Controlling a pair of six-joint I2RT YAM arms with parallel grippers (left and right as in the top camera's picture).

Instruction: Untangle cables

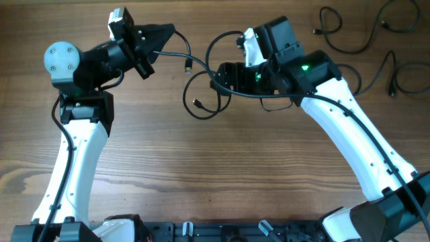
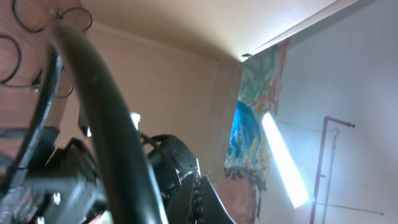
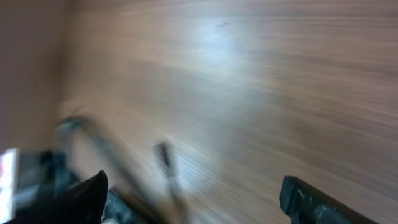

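A tangle of thin black cable (image 1: 201, 94) lies in loops at the table's upper middle, with one plug (image 1: 189, 65) hanging and another plug (image 1: 196, 103) inside a loop. My left gripper (image 1: 168, 31) is raised and shut on a strand of this cable. In the left wrist view its jaws (image 2: 199, 198) are pressed together, and a thick blurred cable (image 2: 106, 124) crosses close to the lens. My right gripper (image 1: 225, 72) is at the tangle's right side. Its fingers (image 3: 193, 186) are wide apart, with blurred cable (image 3: 166, 163) between them over the wood.
More black cables lie at the back right: one coil (image 1: 342, 37), one (image 1: 403, 17) at the corner and one (image 1: 396, 74) near the right edge. The wooden table (image 1: 215, 168) stretches toward the front, with the arm bases at the front edge.
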